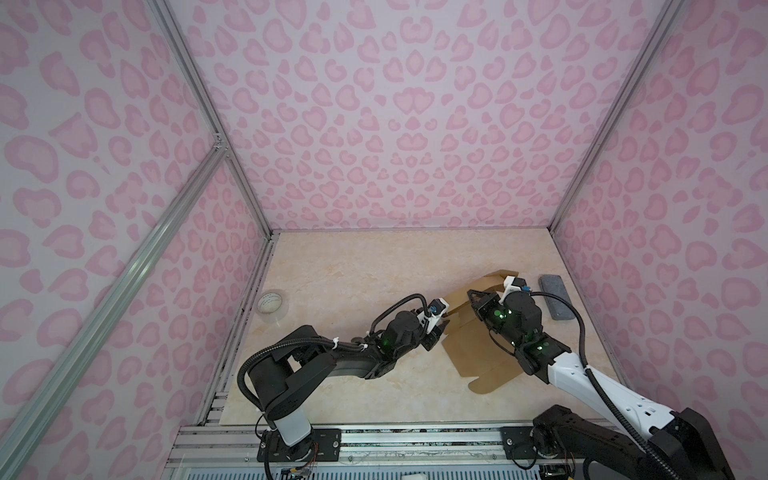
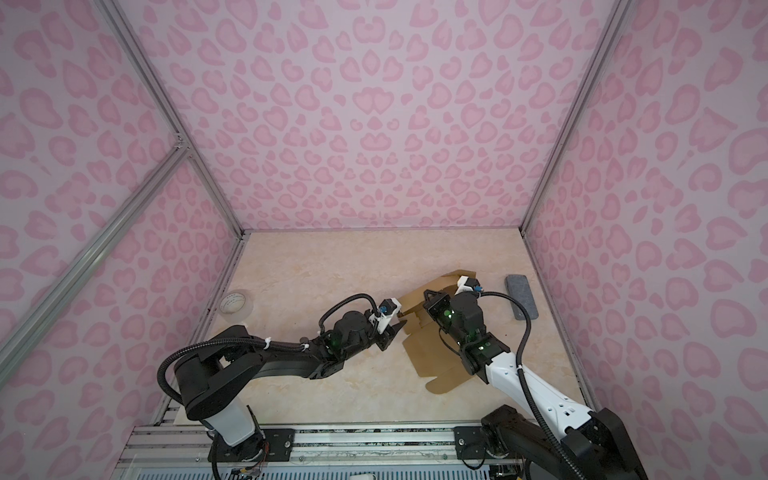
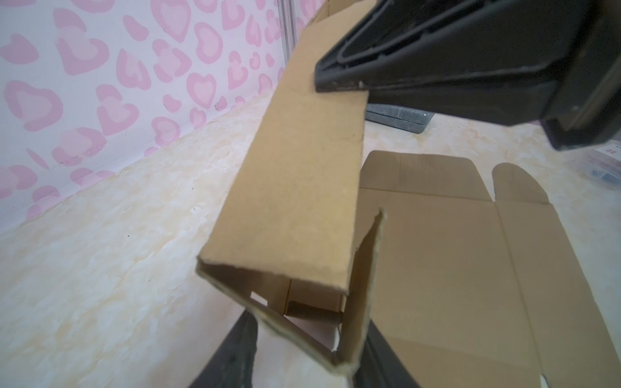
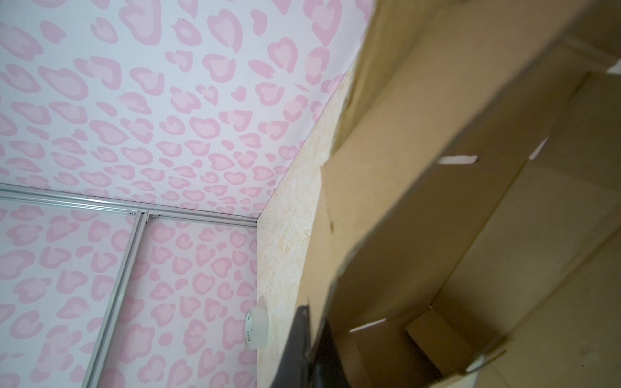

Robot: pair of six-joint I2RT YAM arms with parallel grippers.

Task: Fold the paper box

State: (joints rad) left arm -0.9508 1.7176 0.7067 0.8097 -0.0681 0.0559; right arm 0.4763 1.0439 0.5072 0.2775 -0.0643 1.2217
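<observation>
Your left gripper (image 1: 440, 332) was partly open around the folded-up side wall of the plain brown cardboard paper box (image 1: 478, 353), which sat half-folded on the right side of the beige marbled tabletop (image 1: 353, 270). Your right gripper (image 1: 473, 296) had its fingers pressed together, gripping the edge of that same raised wall.

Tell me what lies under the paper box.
The paper box rests on the marbled table, which shows beside it. Anything beneath its flat panel is covered and cannot be seen.
</observation>
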